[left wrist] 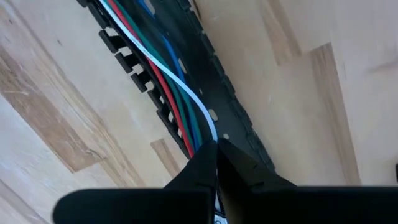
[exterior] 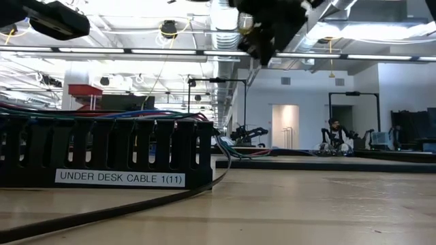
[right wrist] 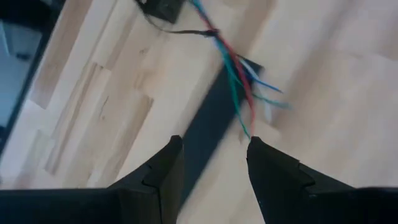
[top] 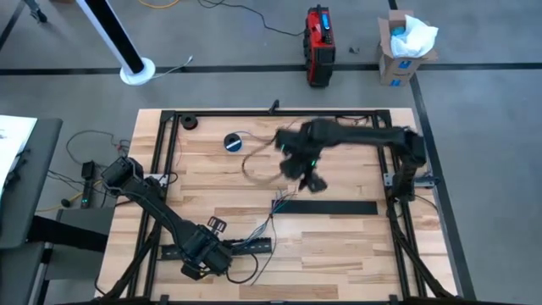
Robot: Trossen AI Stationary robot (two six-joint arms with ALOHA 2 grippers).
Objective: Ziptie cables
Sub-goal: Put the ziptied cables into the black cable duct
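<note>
High view is showing the left claw (top: pixel 222 252) sitting low over the counter (top: pixel 356 246) at about seven o'clock, right at the near end of a slotted black strip (top: pixel 251 246). Left wrist view is showing its fingers (left wrist: pixel 198 169) pressing together on the cables (left wrist: pixel 176 93), with a white wire running straight into the pinch and red, green and blue ones lying alongside it in the strip's channel. From there the cables (top: pixel 273 213) are running up toward the counter's middle, where their loose ends are fanning out just beside the left end of a second flat black strip (top: pixel 339 207). The right claw (top: pixel 312 181) is hovering above that spot, near the centre of the counter, with its arm reaching in from three o'clock. Right wrist view is showing its two fingers (right wrist: pixel 163 174) standing apart with nothing between them, and the cables (right wrist: pixel 233 68) and the dark strip (right wrist: pixel 211 118) lying on the wood beyond them. Low view is showing the near strip (exterior: pixel 102 153) upright on the counter, bearing a white label, with coloured wires (exterior: pixel 235 151) spilling out of its right end. A small blue spool of wire is lying on the counter at about eleven o'clock, well apart from both claws.
</note>
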